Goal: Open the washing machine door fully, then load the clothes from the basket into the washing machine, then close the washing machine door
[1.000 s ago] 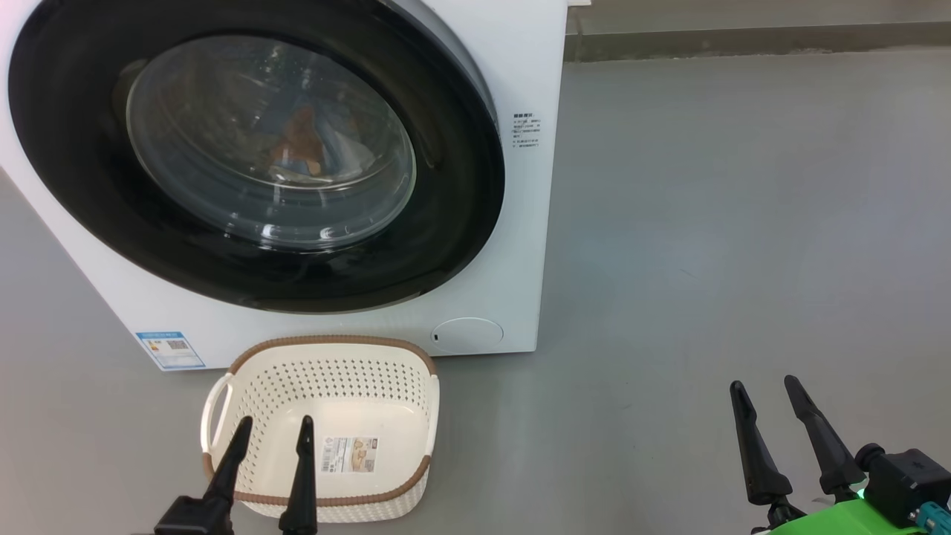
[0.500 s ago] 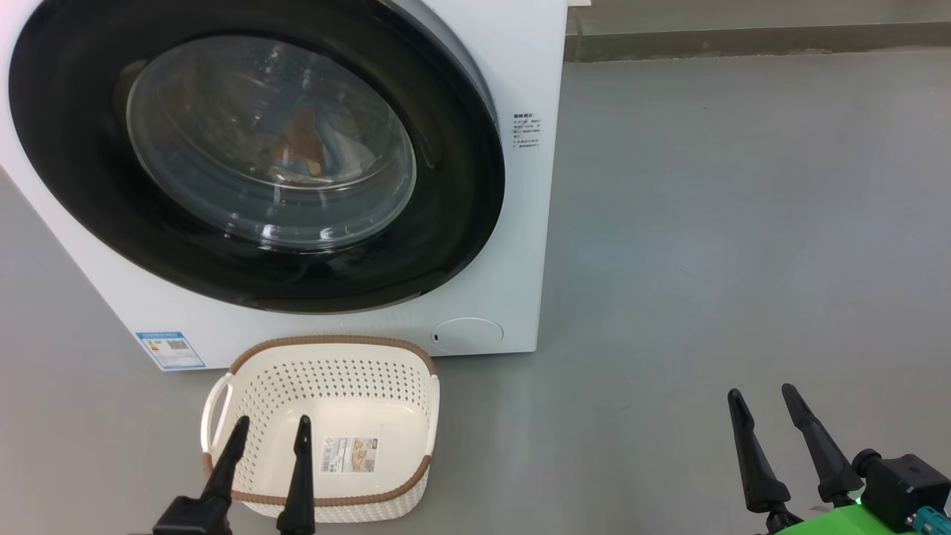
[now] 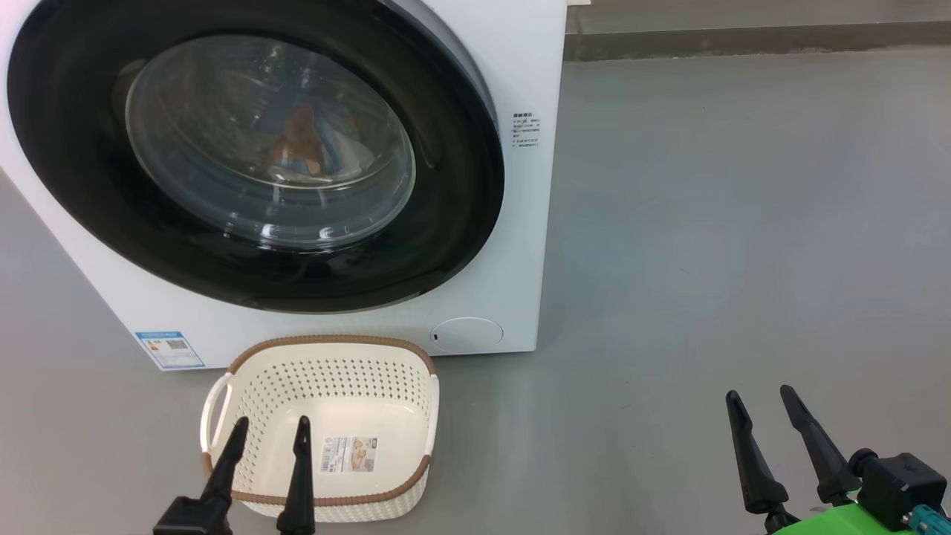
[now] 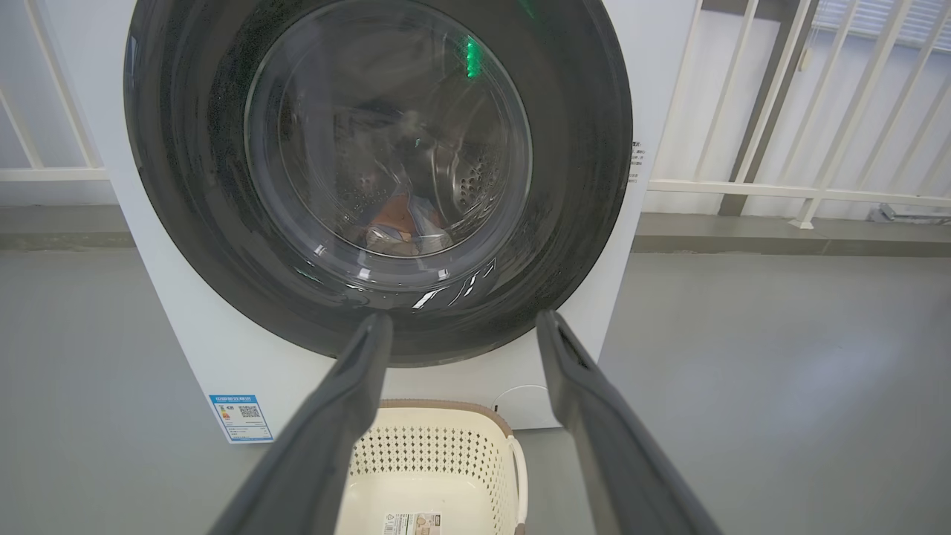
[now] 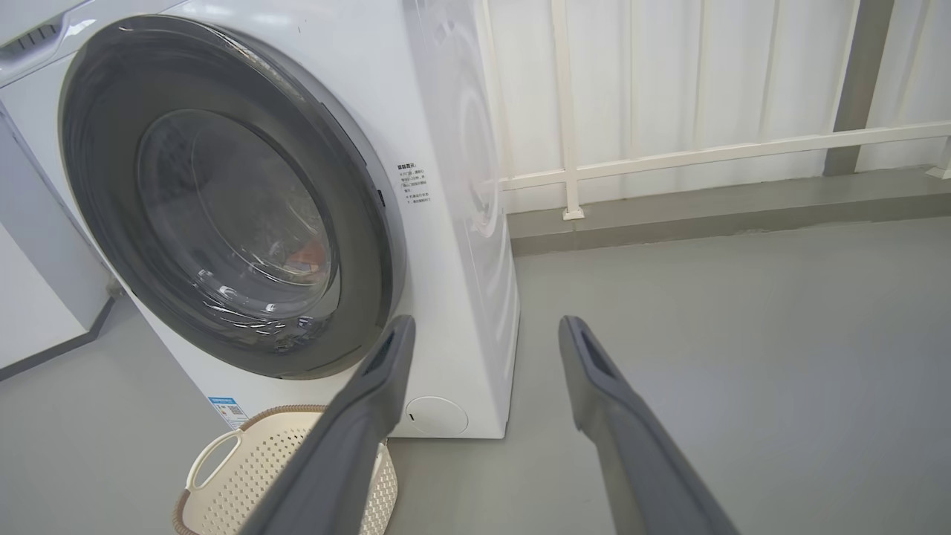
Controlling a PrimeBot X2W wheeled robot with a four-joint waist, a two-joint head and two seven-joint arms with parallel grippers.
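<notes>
Filling the upper left, the door (image 3: 256, 160) sits shut on the machine (image 3: 527, 59), clothes (image 3: 301, 145) showing through it. Lower left, the left gripper (image 3: 272, 421) hangs spread over the basket (image 3: 327, 343); lower right, the right gripper (image 3: 759, 392) gapes over floor (image 3: 706, 223).

We see the door (image 5: 230, 200) shut on the washer (image 5: 461, 245), clothes (image 5: 304, 256) behind its glass, basket (image 5: 245, 461) at its foot; R gripper (image 5: 487, 324): fingers spread, holding nothing.

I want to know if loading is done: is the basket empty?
Empty. The basket shows its bare bottom and label sticker, nothing lying in it.
</notes>
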